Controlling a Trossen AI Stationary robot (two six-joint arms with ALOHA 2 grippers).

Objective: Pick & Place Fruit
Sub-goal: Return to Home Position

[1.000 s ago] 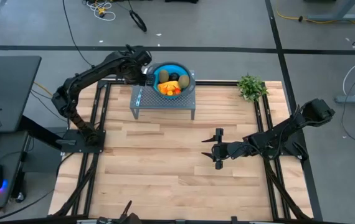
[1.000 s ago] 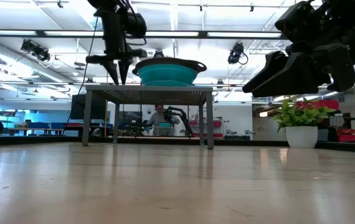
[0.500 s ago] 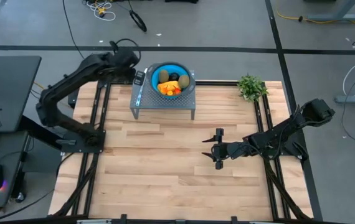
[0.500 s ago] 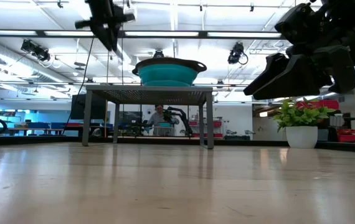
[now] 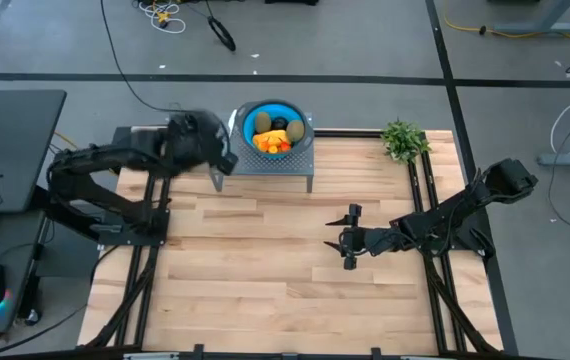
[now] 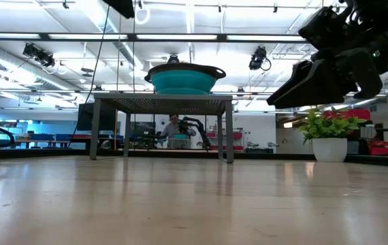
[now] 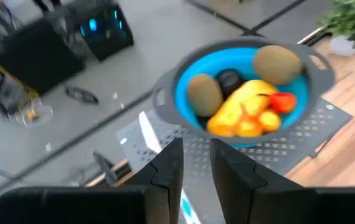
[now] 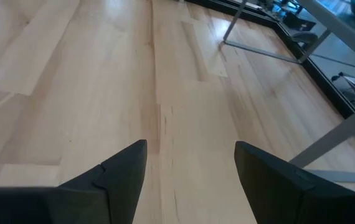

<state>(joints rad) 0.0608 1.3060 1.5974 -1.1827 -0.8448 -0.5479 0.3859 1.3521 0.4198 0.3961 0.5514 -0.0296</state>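
A blue bowl (image 5: 273, 128) with a grey rim stands on a grey perforated stand (image 5: 265, 168) at the table's far middle. In it lie two brownish-green ovals (image 7: 204, 93), a dark ball (image 7: 228, 79), an oblong yellow-orange piece (image 7: 243, 112) and small orange-red pieces (image 7: 281, 99). My left gripper (image 7: 196, 149) is high, left of and nearer than the bowl, and also shows in the high view (image 5: 223, 155). It is empty, its fingers a narrow gap apart. My right gripper (image 5: 350, 238) hovers open and empty over the table's right middle.
A silver knife (image 7: 147, 129) lies on the stand's left part. A green potted plant (image 5: 402, 138) stands at the far right corner. Black frame rails (image 5: 155, 200) run along both table sides. Bare wood (image 5: 265, 260) lies in front of the stand. A person (image 6: 173, 126) sits in the room beyond.
My left gripper has drawn away from the bowl's left rim, going up and toward the table's left and near edges as the arm folds back. The bowl and fruit have stayed in place.
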